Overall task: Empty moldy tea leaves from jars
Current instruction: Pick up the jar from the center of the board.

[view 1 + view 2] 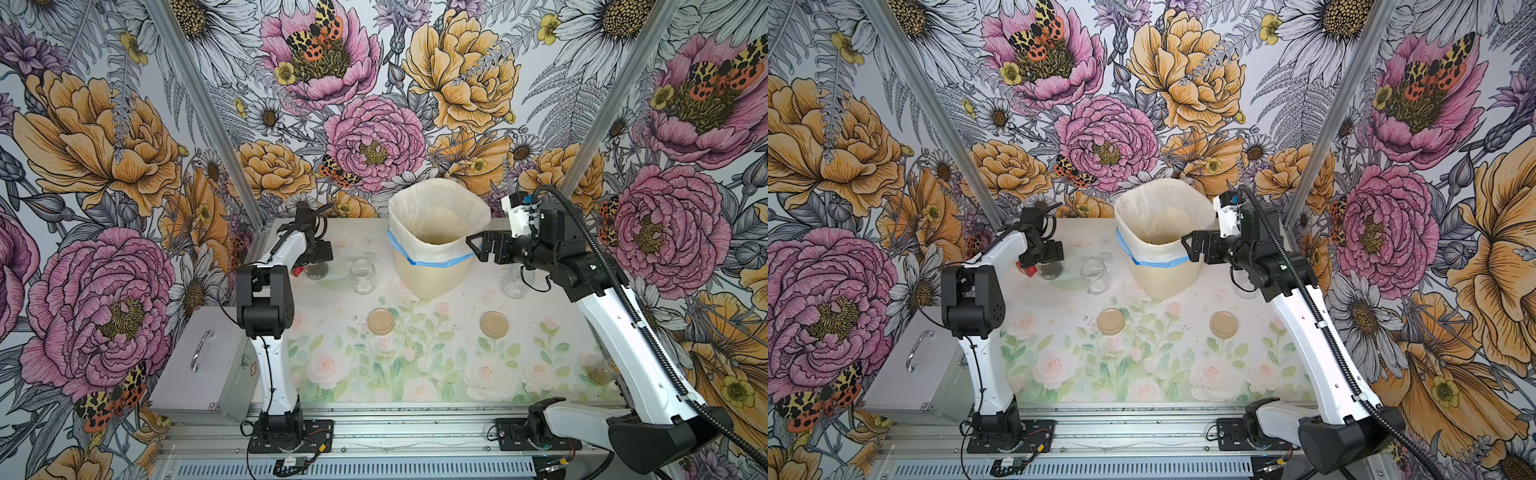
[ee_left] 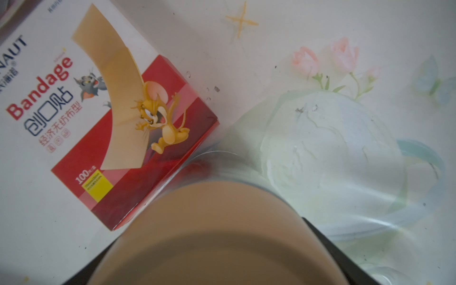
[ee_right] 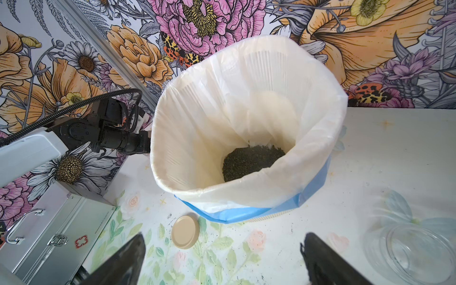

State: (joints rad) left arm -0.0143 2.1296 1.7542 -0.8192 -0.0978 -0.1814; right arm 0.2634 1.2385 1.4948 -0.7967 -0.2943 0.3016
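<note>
Jaws of the right gripper (image 1: 476, 248) stand wide apart and hold nothing, just beside the cream bin (image 1: 432, 278). Jaws of the left gripper (image 1: 318, 259) are closing around the tan lid (image 2: 222, 241) of a jar (image 1: 309, 271) with dark tea leaves (image 1: 1050, 272) in it, next to a bandage box (image 2: 111, 118). A heap of leaves (image 3: 251, 160) lies in the bin's bag. On the table (image 1: 415, 374), an empty jar (image 1: 363, 276) stands left of the bin and another open jar (image 3: 414, 254) stands right of it. Two loose lids (image 1: 380, 321) lie nearer the front.

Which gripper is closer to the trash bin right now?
Right. The right gripper hangs open just beside the bin; the left gripper is farther off, over the jar not yet emptied.
</note>
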